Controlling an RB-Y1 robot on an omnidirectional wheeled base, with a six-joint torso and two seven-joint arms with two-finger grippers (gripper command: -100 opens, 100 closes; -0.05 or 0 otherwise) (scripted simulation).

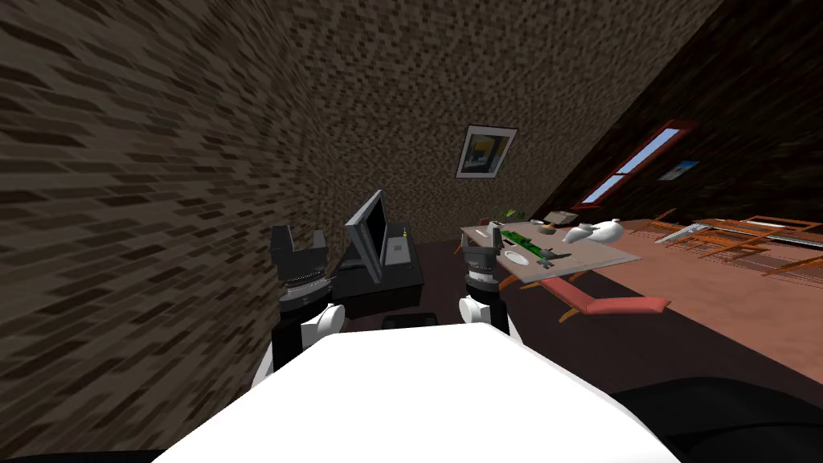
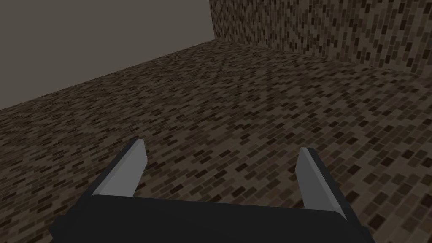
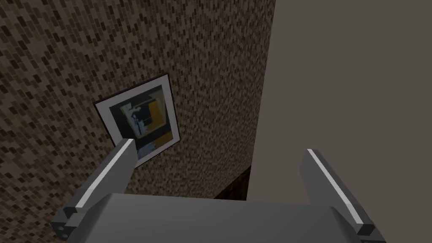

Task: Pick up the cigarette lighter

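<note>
Well off the table (image 1: 599,256) — cannot make out lighter.
Carrying left gripper (image 2: 222,147) and right gripper (image 3: 218,147) wide open, empty; expect light, rigid, slick — pinch across sides.

What looks like the cigarette lighter (image 1: 404,233) is a tiny yellowish sliver, seemingly upright, at the far end of the dark tabletop (image 1: 402,277), just beside a grey slab (image 1: 395,251) in front of the monitor (image 1: 366,233). It is too small to be sure.
</note>
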